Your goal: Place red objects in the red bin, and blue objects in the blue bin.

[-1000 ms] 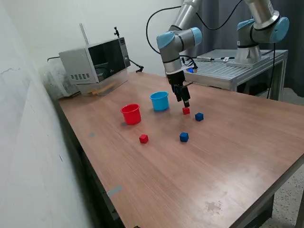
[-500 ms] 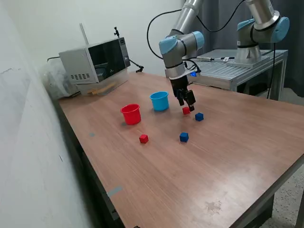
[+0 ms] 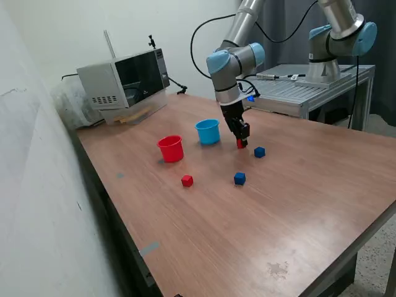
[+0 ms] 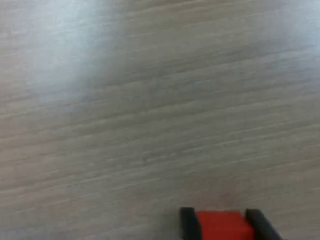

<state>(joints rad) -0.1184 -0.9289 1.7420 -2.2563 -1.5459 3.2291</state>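
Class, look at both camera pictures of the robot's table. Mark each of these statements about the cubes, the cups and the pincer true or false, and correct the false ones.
1. The pincer has a red cube between its fingers. True.
2. The red cup holds a cube. False: no cube shows in it.
3. Two dark blue cubes lie on the table. True.
4. The blue cup is tipped on its side. False: it stands upright.
5. The other red cube lies inside the blue cup. False: it lies on the table.
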